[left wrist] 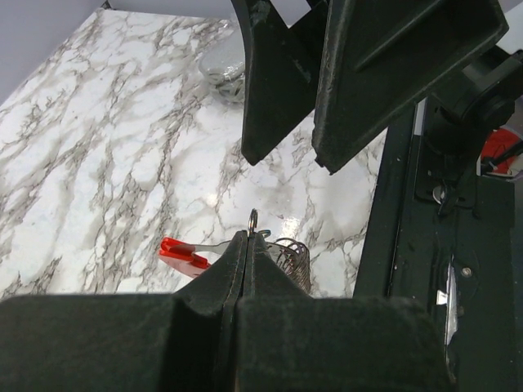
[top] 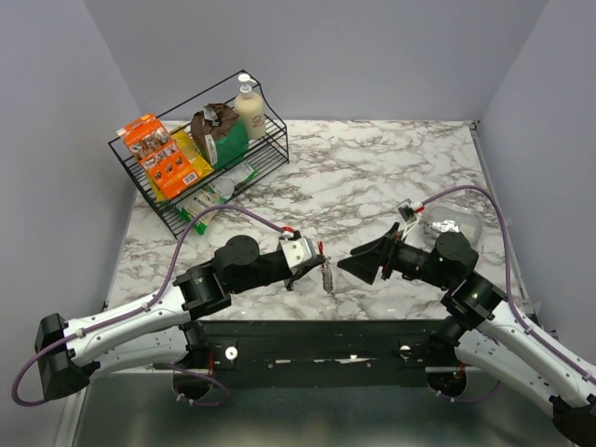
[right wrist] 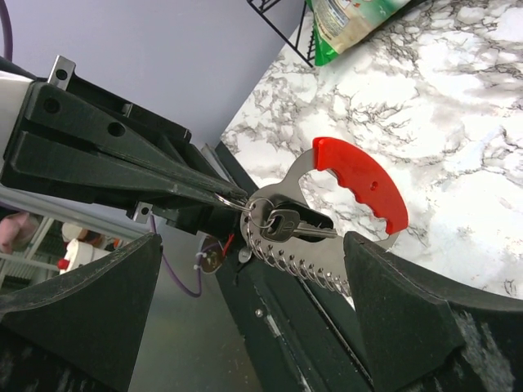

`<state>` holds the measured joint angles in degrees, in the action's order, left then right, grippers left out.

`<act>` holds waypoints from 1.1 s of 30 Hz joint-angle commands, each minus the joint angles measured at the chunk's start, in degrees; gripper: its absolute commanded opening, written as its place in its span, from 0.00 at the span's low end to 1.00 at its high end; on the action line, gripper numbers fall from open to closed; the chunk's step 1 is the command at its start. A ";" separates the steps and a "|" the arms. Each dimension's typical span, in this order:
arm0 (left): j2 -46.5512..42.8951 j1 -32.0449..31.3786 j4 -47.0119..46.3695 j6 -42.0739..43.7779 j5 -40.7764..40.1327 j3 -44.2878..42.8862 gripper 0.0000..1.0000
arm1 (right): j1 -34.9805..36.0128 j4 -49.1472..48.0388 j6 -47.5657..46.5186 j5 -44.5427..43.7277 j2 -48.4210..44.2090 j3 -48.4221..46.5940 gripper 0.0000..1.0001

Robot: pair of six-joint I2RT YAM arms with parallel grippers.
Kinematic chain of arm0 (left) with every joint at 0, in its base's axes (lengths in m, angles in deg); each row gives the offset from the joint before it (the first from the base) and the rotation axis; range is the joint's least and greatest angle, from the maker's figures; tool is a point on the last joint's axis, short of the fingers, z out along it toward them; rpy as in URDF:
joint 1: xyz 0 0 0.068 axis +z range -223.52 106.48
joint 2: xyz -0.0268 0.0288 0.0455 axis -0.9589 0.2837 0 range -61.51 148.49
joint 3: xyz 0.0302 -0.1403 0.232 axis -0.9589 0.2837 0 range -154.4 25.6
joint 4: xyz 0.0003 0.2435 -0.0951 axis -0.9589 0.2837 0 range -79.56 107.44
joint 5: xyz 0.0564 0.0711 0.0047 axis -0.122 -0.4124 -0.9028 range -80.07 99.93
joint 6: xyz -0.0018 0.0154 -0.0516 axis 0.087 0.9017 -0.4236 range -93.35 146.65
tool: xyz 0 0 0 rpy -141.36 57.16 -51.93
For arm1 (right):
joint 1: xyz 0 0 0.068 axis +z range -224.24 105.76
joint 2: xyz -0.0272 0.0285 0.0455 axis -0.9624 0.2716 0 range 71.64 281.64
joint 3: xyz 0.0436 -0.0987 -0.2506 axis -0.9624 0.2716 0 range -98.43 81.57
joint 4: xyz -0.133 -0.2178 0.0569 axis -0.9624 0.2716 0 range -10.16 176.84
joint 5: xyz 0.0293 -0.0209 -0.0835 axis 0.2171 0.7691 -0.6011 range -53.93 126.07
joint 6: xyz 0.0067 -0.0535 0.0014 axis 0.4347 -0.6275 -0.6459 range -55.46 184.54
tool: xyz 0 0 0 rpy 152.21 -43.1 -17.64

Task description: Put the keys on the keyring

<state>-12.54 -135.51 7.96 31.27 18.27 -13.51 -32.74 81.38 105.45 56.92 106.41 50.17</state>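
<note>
Right hand (top: 359, 261), jaws spread wide and empty, frames the keyring (right wrist: 359, 175), presented just ahead of it by the left hand (left wrist: 242, 253), clamped on its top loop so the keys (right wrist: 283, 222) hang clear above the bench (top: 372, 177).

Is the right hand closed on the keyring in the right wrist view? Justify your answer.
No: the right hand stands wide open, and it is the shut left hand that pinches the keyring.
</note>
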 commanded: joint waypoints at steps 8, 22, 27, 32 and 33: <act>-3.18 -0.14 -2.27 -2.95 -0.78 1.94 0.00 | -0.19 1.80 -1.35 -2.47 -1.28 -0.51 1.00; -9.41 -0.23 4.48 -4.01 -6.48 2.82 0.00 | -0.19 3.03 -2.32 -5.46 -3.83 -0.15 1.00; -11.17 -0.23 7.75 -4.18 -7.90 2.90 0.00 | -0.19 3.21 -2.67 -5.55 -3.48 0.11 1.00; -10.83 -0.14 5.39 -4.36 -7.90 4.13 0.00 | -0.19 3.47 -2.76 -5.90 -4.00 0.37 1.00; -10.30 -0.14 4.86 -4.36 -7.90 3.96 0.00 | -0.19 3.64 -2.93 -6.16 -4.00 0.29 1.00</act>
<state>-23.33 -135.51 15.10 27.42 12.02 -10.13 -32.74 83.19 103.78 52.94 103.06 50.15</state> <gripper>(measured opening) 0.009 0.996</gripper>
